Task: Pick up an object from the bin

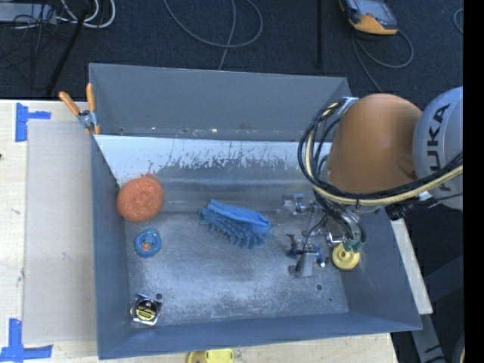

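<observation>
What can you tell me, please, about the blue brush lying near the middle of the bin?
The blue brush looks like plastic, one blue throughout: a long back with short bristles along its lower side. It lies on the bin's grey floor, slanted from upper left down to lower right, near the back wall. Only the floor touches it; the orange scouring ball lies apart to its left, the gripper apart to its right.

An orange scouring ball [140, 197] sits at centre left of the frame, with a small blue disc [147, 242] just below it (possibly a cap or toy wheel; it is too small to tell). A blue bristled brush [236, 223] lies tilted near the middle. A black-and-yellow tape measure [145, 309] rests at lower left. Along the top, cables [234, 13] loop over dark floor [189, 48] near an orange-and-grey handheld device [368, 11].
</observation>
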Tool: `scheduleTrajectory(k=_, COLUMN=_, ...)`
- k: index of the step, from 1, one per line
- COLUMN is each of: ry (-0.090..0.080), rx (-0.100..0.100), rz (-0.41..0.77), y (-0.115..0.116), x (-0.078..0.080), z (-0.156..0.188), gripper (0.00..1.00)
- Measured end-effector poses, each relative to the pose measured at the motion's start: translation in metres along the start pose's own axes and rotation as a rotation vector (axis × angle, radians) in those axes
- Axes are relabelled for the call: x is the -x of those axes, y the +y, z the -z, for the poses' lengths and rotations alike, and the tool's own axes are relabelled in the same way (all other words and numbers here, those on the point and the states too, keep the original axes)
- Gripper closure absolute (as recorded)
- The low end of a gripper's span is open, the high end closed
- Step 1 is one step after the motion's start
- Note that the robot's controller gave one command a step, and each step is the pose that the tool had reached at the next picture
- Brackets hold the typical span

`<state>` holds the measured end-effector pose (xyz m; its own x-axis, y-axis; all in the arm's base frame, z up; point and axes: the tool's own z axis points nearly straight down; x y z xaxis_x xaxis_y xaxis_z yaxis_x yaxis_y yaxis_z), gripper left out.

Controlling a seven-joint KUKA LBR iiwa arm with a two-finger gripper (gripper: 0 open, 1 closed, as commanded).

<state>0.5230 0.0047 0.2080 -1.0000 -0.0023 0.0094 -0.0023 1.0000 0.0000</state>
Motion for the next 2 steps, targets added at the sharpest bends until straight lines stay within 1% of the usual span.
scheduleTrajectory(k=1, ry=-0.008, rx=0.000, rz=0.000, y=0.000, x=0.001, z=0.005, gripper=0.00)
scheduleTrajectory(k=2, ry=-0.017, rx=0.000, rz=-0.069, y=0.027, x=0.028, z=-0.032, gripper=0.00)
